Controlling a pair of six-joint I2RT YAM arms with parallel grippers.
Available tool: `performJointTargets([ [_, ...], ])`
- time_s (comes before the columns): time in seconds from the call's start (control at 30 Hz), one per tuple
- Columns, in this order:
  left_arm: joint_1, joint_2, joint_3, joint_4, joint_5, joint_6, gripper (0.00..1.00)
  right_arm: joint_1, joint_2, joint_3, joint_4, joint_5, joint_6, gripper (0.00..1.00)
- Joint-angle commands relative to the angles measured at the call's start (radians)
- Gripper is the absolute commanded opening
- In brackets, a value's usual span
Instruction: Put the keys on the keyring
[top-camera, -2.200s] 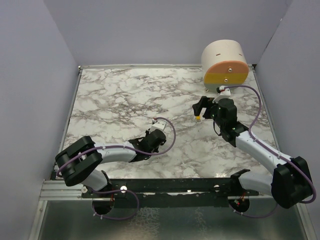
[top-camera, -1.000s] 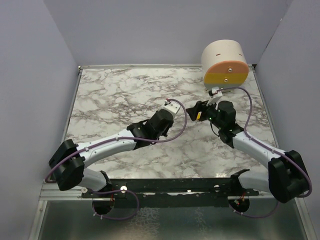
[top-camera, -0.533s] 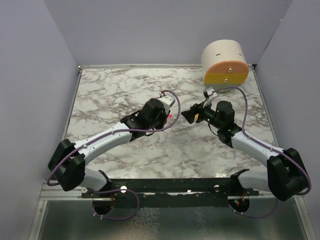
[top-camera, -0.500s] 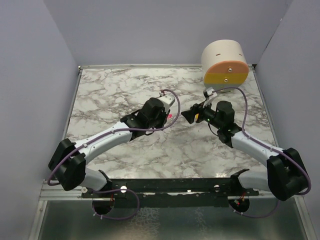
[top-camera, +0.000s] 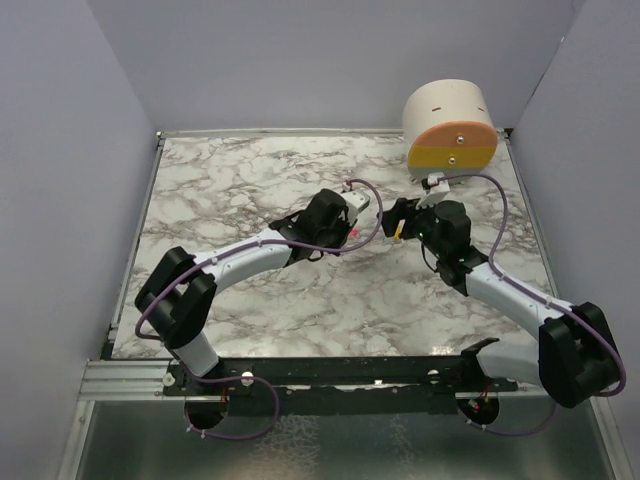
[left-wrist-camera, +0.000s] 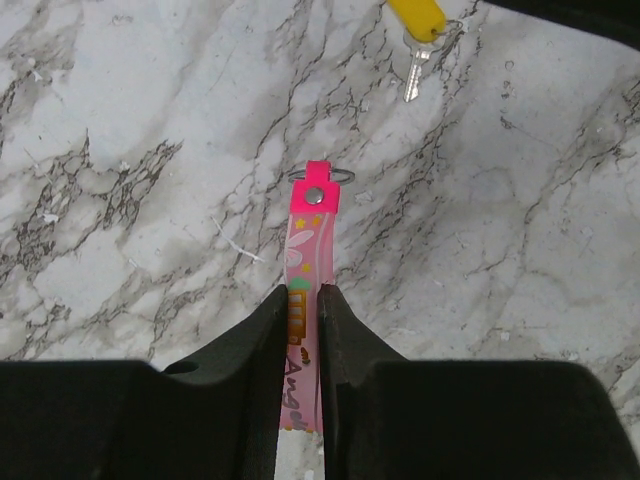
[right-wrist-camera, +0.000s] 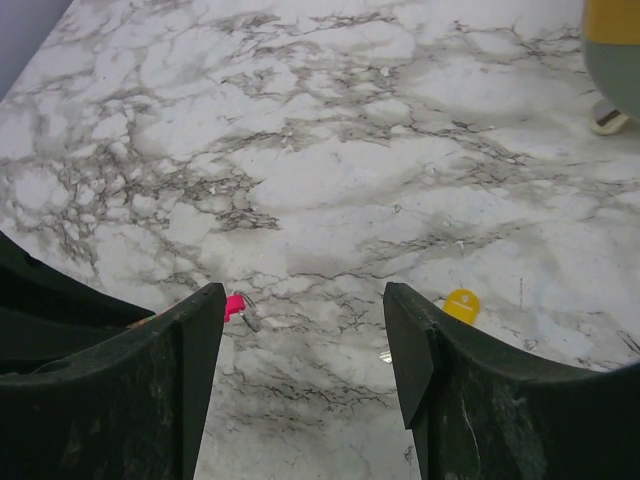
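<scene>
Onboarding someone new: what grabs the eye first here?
The pink strap, clamped in the jaws of the left gripper mid-table. Just ahead lies the yellow-headed key, by the open right gripper. A big cream-and-orange cylinder sits in the far right corner.

marble table (top-camera: 250, 180) (grey-veined), lilac walls (top-camera: 300, 60)

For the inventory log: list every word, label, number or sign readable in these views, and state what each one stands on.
"An...": orange letters along the pink strap, pinched in the left end effector. The remaining letters are blurred and partly hidden by the fingers.
Same strap: printed stars and a small bunny figure, no further words.
Yellow-headed key: no marking legible.
Cylinder: no text visible.
</scene>
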Motion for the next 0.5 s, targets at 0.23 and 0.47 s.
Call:
performJointTargets([
  [0.23,0.001,0.121,0.054,0.159,0.026,0.120,0.18,0.004,-0.069,-0.001,-0.070,0.243,0.089,0.66],
  [0.47,-0.001,0.189,0.039,0.190,0.029,0.143,0.17,0.004,-0.109,-0.017,-0.080,0.312,0.112,0.67],
])
